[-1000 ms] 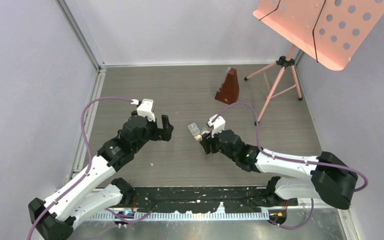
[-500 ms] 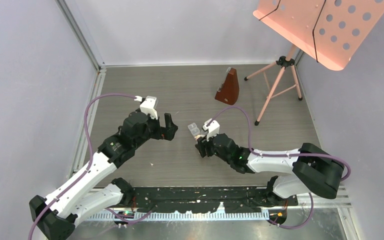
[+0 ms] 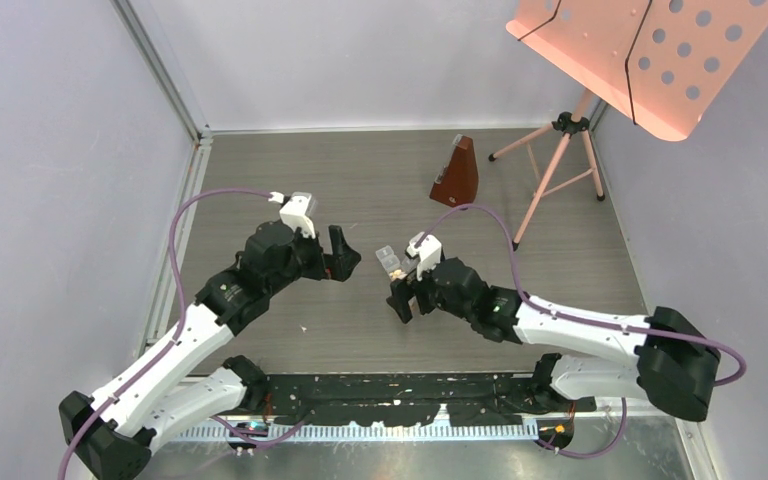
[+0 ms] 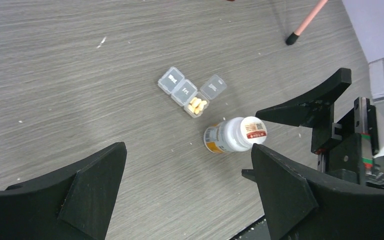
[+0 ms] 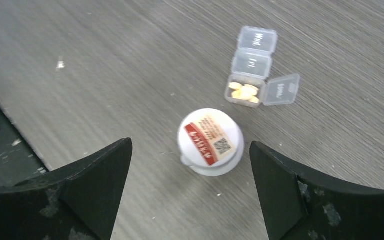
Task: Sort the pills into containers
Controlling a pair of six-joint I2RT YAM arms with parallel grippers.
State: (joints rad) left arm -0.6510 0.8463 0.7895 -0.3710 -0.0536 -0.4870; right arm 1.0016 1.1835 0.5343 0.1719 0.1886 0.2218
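Jaws on the right arm have just spread wide, letting go of the white round pill bottle [image 5: 210, 141], now loose mid-frame on the grey table [image 5: 105, 60]. Left jaws are spread too, empty. Tiny yellow-orange pills [image 5: 243, 92] lie in the open end cup of the clear plastic strip box [image 5: 252, 60], upper right. Pouring looks done.

Grey wood-grain table [image 3: 360, 180] bears containers [image 4: 187, 92], pill bottle [image 4: 232, 136], metronome [image 3: 457, 175], music stand [image 3: 565, 124].

A small clear plastic three-compartment strip box [image 5: 252, 64] lies flat on the grey wood-grain bench [image 5: 130, 60]. Two lids are closed, and the end lid is flipped open, with several tiny yellowish-orange pills [image 5: 243, 92] inside that compartment.
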